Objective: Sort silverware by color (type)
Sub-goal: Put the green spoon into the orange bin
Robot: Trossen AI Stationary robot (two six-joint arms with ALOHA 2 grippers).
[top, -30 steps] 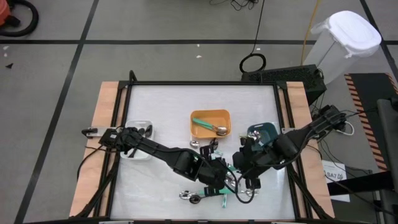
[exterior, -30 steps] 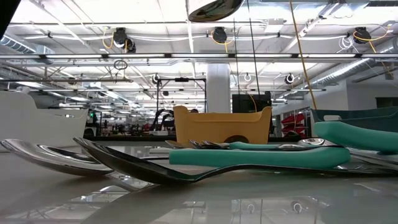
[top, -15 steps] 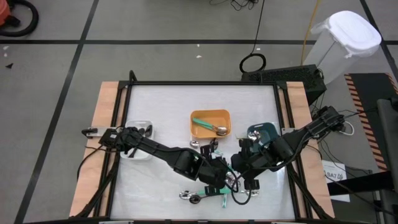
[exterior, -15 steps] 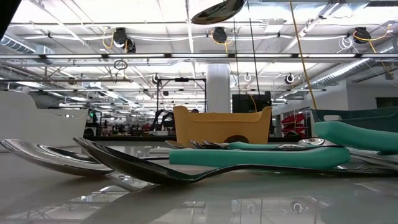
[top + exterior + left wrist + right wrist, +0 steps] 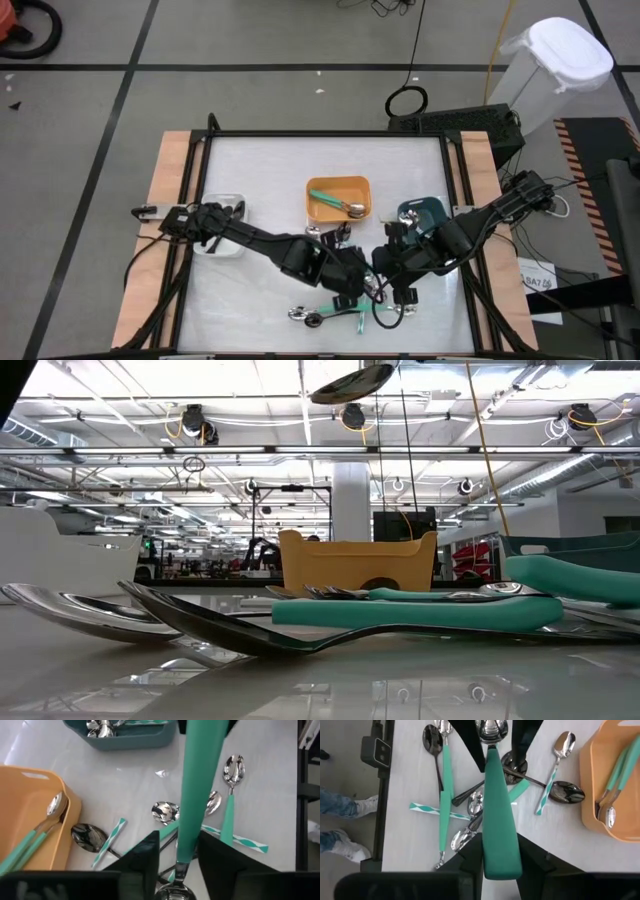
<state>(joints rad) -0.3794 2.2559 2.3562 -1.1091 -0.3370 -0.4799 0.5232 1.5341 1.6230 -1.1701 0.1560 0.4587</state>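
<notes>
Both grippers are at one teal-handled, silver-headed spoon [image 5: 499,827]: left gripper [image 5: 179,851] opening near its head, right gripper [image 5: 501,854] clamped on the handle. It is held above the scattered silverware [image 5: 345,312], suggesting a handover.

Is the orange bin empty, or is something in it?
Not empty: the orange bin holds two teal-handled spoons, seen from above and from both wrists. The right hand grips another teal spoon.

Big open industrial lab: exposed ceiling pipes [image 5: 320,450], strip lights, taped concrete floor [image 5: 250,80].
</notes>
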